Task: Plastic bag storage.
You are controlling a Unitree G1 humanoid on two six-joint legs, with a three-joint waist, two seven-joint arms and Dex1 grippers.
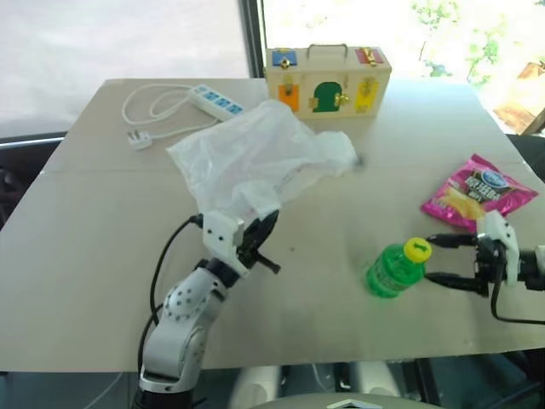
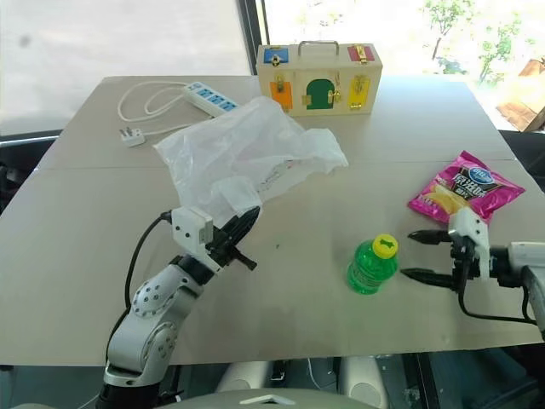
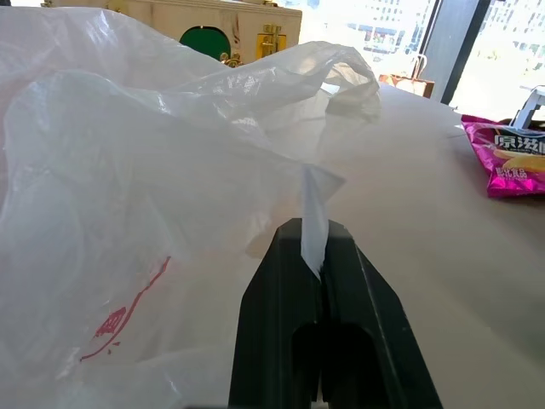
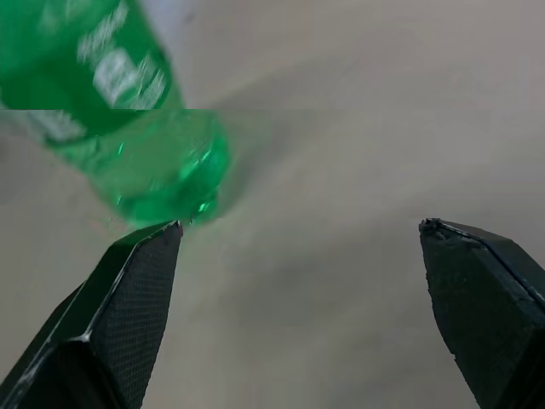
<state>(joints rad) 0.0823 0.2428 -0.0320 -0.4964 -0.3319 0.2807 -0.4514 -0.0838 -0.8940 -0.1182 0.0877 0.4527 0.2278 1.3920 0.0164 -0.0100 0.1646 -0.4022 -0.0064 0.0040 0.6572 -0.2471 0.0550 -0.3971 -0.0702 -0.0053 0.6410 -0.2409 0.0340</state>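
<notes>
A: Near the middle of the table (image 1: 94, 256), slightly left: the plastic bag (image 1: 255, 162), a loose crumpled heap, translucent white with red printed marks. Its near edge runs into the left gripper (image 1: 260, 241).

B: Fingers on that side?

A: Pressed together on a thin fold of film. The left wrist view shows a strip of the bag (image 3: 313, 223) pinched between the two black fingers (image 3: 281, 298), the rest billowing beyond and beside them.

B: Handling?

A: My judgement: very light, limp, slippery, no shape of its own. It should drag and balloon rather than lift as one piece, and a thin pinch may slide out or stretch. A gathered bunch or a handle looks the safer hold; I cannot pick out the handles in the heap.

B: Right side?

A: Right gripper (image 2: 426, 256) is low at the near right, fingers spread wide and empty, tips just beside a green bottle (image 2: 372, 264) with a yellow cap; contact I cannot tell. It is well apart from the bag.

B: Surroundings?

A: Wooden latch box (image 1: 328, 81) at the far edge just beyond the bag, white power strip (image 1: 217, 102) far left, pink chip packet (image 1: 477, 192) on the right.
</notes>
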